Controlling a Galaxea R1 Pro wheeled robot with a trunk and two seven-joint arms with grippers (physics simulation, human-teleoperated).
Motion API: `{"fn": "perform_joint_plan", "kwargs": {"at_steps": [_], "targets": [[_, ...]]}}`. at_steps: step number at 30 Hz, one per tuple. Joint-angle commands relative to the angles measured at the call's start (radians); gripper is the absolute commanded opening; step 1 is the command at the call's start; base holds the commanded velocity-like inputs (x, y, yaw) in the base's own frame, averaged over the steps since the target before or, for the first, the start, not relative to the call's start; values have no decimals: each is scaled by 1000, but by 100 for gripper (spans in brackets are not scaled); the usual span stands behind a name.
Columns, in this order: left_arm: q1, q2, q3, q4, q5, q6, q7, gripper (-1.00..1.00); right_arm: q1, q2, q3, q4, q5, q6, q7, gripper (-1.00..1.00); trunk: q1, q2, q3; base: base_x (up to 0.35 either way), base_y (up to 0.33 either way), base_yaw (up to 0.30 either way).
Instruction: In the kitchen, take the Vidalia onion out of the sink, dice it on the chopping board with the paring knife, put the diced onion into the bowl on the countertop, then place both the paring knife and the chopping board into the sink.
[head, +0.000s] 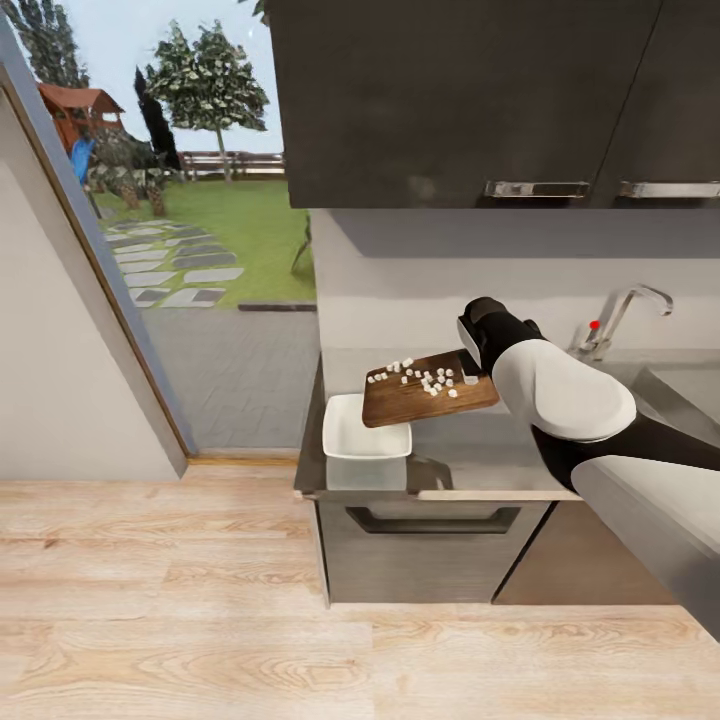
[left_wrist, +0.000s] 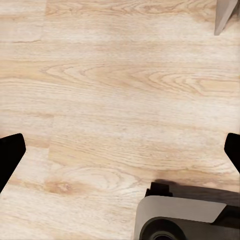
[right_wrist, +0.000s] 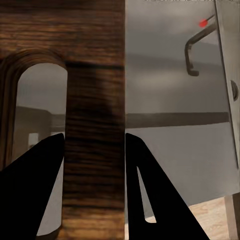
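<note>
My right gripper (head: 468, 368) is shut on the end of the brown chopping board (head: 420, 402) beside its slot-shaped handle hole (right_wrist: 37, 125). The board hangs above the grey countertop (head: 480, 455), and its other end reaches over the white bowl (head: 360, 438). Several tiny white cubes of diced onion (head: 428, 378) are scattered on the board. In the right wrist view the board's edge (right_wrist: 95, 100) sits between the two dark fingers (right_wrist: 145, 190). The sink (head: 690, 385) lies at the right with its chrome tap (head: 625, 305). My left gripper (left_wrist: 120, 150) is open over wooden floor. The paring knife is out of view.
Dark wall cabinets with metal handles (head: 537, 188) hang over the counter. A drawer front with a handle (head: 435, 520) is below the bowl. A glass opening to the garden (head: 200, 200) is at the left. The robot's base (left_wrist: 175, 220) sits on the plank floor.
</note>
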Motion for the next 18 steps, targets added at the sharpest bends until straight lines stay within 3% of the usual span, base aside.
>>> {"fn": "perform_joint_plan", "kwargs": {"at_steps": [1,18], "targets": [[-1,-1,-8,4,3,-5,3,100,-1,1,-5,-1,-8,0,-9,-100,1,-2,-2,0,20,0],[-1,-1,-8,4,3,-5,3,100,-1,1,-5,4,-6,0,-46,-100,1,-2,-2,0,2,0]]}}
